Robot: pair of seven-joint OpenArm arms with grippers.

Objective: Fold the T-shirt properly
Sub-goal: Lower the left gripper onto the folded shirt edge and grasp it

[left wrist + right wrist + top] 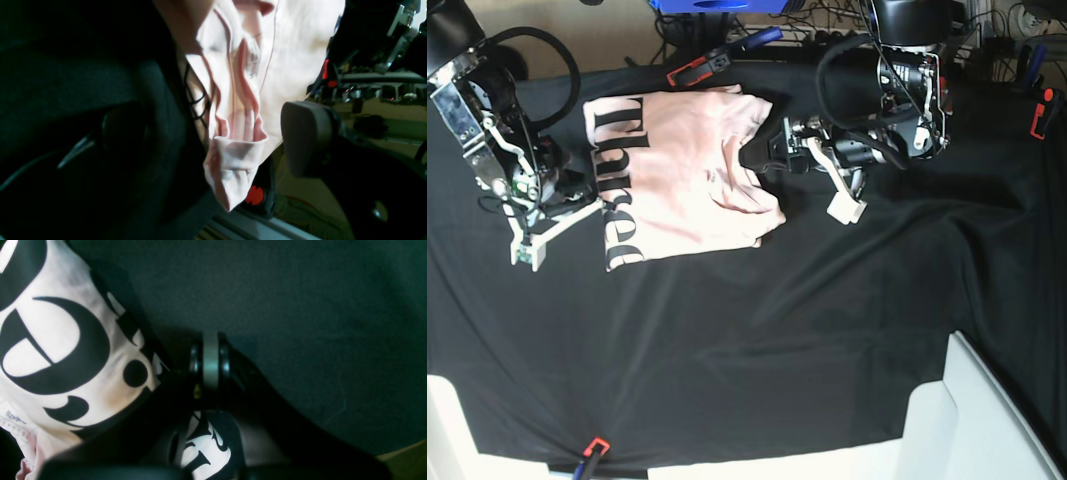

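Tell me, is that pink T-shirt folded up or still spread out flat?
Partly folded. The T-shirt lies on the black cloth as a rough block, its lettering uncovered along the left edge, edges uneven and creased, one rumpled edge by the open left gripper.

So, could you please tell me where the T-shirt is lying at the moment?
In the base view the T-shirt lies on the black cloth in the upper left part of the table, between the right gripper at its lettered edge and the left gripper on its other side.

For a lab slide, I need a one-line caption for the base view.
Partly folded pink T-shirt on the black table cloth, one arm at each side edge.
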